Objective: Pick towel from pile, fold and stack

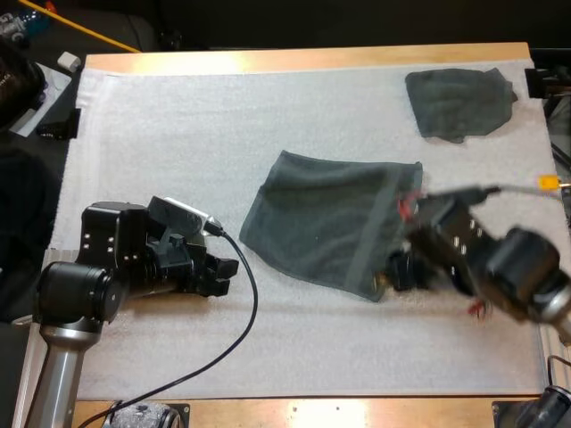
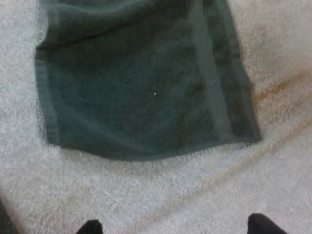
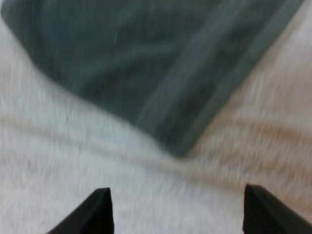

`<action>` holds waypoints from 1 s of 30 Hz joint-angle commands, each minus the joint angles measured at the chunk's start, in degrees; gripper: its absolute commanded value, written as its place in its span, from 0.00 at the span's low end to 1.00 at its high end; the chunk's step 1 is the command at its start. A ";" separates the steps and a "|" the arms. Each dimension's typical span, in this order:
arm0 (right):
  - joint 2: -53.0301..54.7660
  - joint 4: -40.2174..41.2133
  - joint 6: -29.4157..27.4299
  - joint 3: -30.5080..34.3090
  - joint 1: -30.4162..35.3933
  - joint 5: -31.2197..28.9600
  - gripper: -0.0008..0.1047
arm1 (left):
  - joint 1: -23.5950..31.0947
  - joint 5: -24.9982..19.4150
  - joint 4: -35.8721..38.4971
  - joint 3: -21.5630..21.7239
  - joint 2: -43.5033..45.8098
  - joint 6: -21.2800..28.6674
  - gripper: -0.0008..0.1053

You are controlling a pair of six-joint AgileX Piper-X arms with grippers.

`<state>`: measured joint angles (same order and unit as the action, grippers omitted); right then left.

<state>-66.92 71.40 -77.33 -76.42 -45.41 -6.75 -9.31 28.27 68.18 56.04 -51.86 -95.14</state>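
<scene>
A dark grey-green towel [image 1: 330, 218] lies spread flat in the middle of the white mat [image 1: 178, 134]. A second towel [image 1: 459, 102] rests loosely bunched at the mat's far right. My left gripper [image 1: 227, 272] sits low on the mat just left of the spread towel, open and pointing at it; its fingertips [image 2: 90, 226] stand apart short of the towel [image 2: 141, 83]. My right gripper [image 1: 397, 272] is at the towel's near right corner, open, with its fingertips [image 3: 97, 209] wide apart and the corner of the towel [image 3: 146, 58] just ahead of them.
The wooden table edge [image 1: 303, 58] frames the mat at the far side. Bare mat [image 1: 357, 348] stretches between the spread towel and the near edge.
</scene>
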 commanded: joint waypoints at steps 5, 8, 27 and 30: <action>4.51 -5.50 12.49 18.12 -6.53 -0.71 0.53 | -0.46 0.41 0.15 0.15 1.38 -0.04 0.56; 4.55 -12.23 17.17 24.48 -7.24 0.97 0.53 | -0.39 0.65 0.29 0.21 1.51 -0.13 0.56; 3.45 -43.96 35.42 42.41 -2.33 6.81 0.46 | -0.15 2.52 0.28 -1.60 1.00 -0.20 0.55; 1.31 -47.15 36.04 42.87 0.30 8.47 0.45 | -0.12 2.60 0.25 -1.68 0.94 -0.12 0.55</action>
<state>-63.86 28.00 -42.27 -34.05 -47.48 0.47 -9.40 30.12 68.74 54.32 -51.02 -95.14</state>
